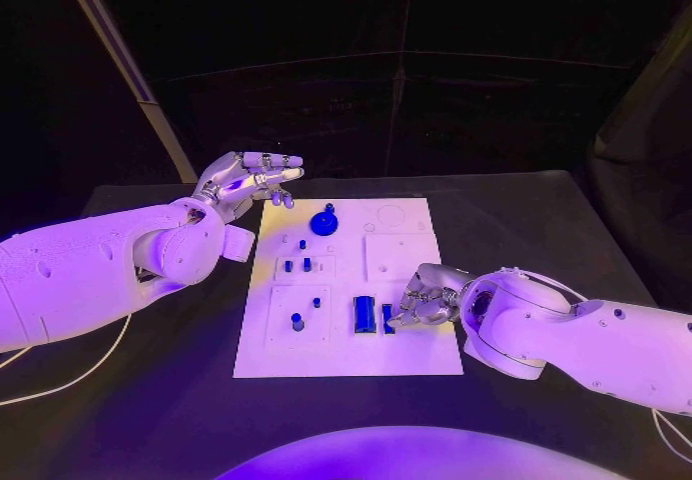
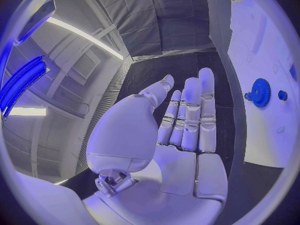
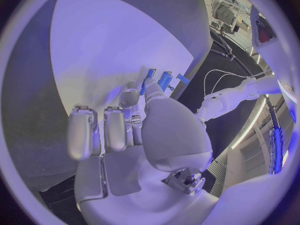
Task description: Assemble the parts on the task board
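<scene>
- Upper left of the frame: the left hand (image 1: 248,178) hovers with fingers spread, holding nothing, clear of the task board (image 1: 411,355).
- Centre: blue gear (image 1: 325,222) rests on the board's upper part.
- Lower centre: blue block (image 1: 365,314) lies flat.
- Right: right hand (image 1: 421,300) reaches in; fingertips seem to touch it, grip unclear.

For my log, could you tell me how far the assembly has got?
Early stage, it seems. A gear and small pegs already stand on the board. The right hand reaches at the blue blocks near the board's front; whether it grips one is unclear. The left hand hovers open beyond the far corner.
</scene>
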`<act>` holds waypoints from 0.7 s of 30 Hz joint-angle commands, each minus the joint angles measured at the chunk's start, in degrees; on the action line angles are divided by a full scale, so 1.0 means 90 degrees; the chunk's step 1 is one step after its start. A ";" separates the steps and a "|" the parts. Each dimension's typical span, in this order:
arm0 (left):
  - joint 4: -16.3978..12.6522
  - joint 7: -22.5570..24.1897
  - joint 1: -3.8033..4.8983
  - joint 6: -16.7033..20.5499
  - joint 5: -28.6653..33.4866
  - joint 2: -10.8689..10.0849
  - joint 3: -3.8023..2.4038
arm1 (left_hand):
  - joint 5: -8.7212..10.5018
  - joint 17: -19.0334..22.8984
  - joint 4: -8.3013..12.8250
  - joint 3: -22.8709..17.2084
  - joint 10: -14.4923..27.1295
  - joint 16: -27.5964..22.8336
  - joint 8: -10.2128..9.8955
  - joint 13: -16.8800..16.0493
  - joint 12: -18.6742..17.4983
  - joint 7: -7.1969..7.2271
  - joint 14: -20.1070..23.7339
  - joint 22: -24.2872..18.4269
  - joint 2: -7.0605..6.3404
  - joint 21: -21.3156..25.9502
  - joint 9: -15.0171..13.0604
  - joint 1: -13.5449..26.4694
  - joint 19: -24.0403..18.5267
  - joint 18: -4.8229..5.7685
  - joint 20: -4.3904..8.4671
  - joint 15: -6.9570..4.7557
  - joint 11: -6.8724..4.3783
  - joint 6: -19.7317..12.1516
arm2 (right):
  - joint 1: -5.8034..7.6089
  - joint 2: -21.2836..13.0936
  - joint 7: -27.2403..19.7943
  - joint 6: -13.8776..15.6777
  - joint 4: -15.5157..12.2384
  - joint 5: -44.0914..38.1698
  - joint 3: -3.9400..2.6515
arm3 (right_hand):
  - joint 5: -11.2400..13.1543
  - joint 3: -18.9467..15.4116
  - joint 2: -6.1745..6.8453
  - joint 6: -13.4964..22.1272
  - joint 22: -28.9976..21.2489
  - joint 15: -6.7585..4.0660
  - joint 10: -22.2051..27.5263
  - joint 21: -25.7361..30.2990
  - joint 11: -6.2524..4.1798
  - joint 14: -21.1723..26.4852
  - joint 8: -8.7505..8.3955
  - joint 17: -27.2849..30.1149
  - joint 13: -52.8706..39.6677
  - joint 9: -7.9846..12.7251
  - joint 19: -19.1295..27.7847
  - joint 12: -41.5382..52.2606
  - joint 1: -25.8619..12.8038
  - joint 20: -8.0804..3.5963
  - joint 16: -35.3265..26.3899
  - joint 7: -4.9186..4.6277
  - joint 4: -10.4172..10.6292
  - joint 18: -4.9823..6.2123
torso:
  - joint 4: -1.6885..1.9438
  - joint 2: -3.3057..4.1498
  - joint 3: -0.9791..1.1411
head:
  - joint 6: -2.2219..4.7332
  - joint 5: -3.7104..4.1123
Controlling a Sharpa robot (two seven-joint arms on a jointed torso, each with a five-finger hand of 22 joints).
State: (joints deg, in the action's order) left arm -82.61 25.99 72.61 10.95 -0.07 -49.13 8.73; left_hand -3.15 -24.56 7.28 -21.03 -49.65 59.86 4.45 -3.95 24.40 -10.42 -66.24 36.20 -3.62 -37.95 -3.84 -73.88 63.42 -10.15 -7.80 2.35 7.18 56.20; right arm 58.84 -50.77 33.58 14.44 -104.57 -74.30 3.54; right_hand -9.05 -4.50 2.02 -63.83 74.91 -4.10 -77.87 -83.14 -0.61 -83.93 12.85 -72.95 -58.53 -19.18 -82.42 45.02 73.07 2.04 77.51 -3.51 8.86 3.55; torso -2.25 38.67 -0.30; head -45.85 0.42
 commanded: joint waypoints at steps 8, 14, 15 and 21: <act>0.0037 0.0027 0.0007 -0.0064 0.0016 0.0015 -0.0004 | 0.0025 0.0006 0.0001 0.0026 0.0062 -0.0001 -0.0027 0.0008 0.0021 -0.0004 0.0036 -0.0005 0.0043 0.0042 0.0004 -0.0009 -0.0025 -0.0039 -0.0016 -0.0014 0.0001 -0.0039 | 0.0011 -0.0277 -0.1933 0.0823 -0.0118 0.1236 -0.0002 | -0.0450 -0.0293 -0.0030 0.0524 -0.1130 0.0135 0.0823 0.0959 0.0193 0.0087 -0.0322 0.1518 0.1196 0.0069 0.0943 -0.1782 0.0014 0.0139 -0.1398 -0.0247 -0.0019 0.0256 | -0.0002 -0.0035 -0.0009 | 0.0111 0.0017; 0.0126 0.0035 0.0007 -0.0086 0.0144 0.0073 0.0006 | 0.0026 0.0068 -0.0016 0.0087 0.0063 -0.0070 -0.0017 0.0006 0.0081 0.0014 0.0144 -0.0054 0.0065 0.0126 0.0002 0.0001 -0.0092 -0.0037 -0.0023 -0.0009 -0.0006 -0.0032 | 0.0098 -0.0329 -0.3945 0.0918 0.0352 0.3591 -0.0007 | -0.0223 -0.0135 -0.0320 0.0909 -0.4352 0.0541 0.1791 0.3969 0.0628 0.1592 -0.0606 0.4333 0.2668 0.0235 0.3066 -0.3358 0.0828 0.0496 -0.4946 -0.0617 -0.0287 0.0725 | 0.0040 -0.0141 -0.0060 | 0.0288 0.0098; 0.0147 0.0042 0.0007 -0.0093 0.0191 0.0082 0.0021 | 0.0027 0.0116 -0.0016 0.0109 0.0060 -0.0144 -0.0013 0.0010 0.0099 0.0013 0.0223 -0.0088 0.0074 0.0187 0.0001 -0.0005 -0.0150 -0.0037 -0.0027 -0.0007 -0.0007 -0.0028 | 0.0145 -0.0304 -0.4295 0.0860 0.0513 0.4076 -0.0008 | -0.0204 -0.0084 -0.0351 0.0944 -0.4565 0.0645 0.1905 0.4310 0.0698 0.1850 -0.0656 0.4546 0.2945 0.0285 0.3221 -0.3592 0.0965 0.0576 -0.5355 -0.0685 -0.0335 0.0719 | 0.0044 -0.0165 -0.0071 | 0.0307 0.0101; 0.0329 0.0122 0.0006 -0.0163 0.0478 0.0151 0.0076 | 0.0035 0.0783 -0.0043 0.0161 -0.0113 -0.1462 0.0071 0.0052 -0.0006 -0.0020 0.1053 -0.0561 0.0137 0.1004 -0.0006 0.0002 -0.0979 -0.0002 -0.0135 0.0132 0.0046 0.0127 | 0.0391 -0.0029 -0.5578 0.0590 0.1491 0.5921 -0.0016 | 0.0073 0.0041 -0.0401 0.1055 -0.5821 0.1082 0.1901 0.6151 0.0946 0.2566 -0.0992 0.5939 0.4528 0.0707 0.3617 -0.4334 0.1247 0.1055 -0.7230 -0.0801 -0.0581 0.0784 | 0.0004 -0.0249 -0.0102 | 0.0545 0.0090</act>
State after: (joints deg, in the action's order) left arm -79.94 26.03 72.58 10.67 1.55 -47.95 9.44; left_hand -3.05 -18.07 6.95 -19.74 -50.39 47.86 4.90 -3.52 24.58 -10.66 -57.47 31.56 -2.83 -29.62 -3.84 -73.70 55.37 -10.14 -8.93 3.42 7.64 57.07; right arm 62.10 -51.31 -3.63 20.28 -92.14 -37.13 3.42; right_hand -8.52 -4.18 -1.61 -54.20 23.41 5.19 -60.71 -28.97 7.81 -61.04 4.14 -20.59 -19.05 -13.17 -49.79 6.52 83.93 11.05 13.72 -10.50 3.88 9.81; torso -1.99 37.00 -1.01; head -41.69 1.27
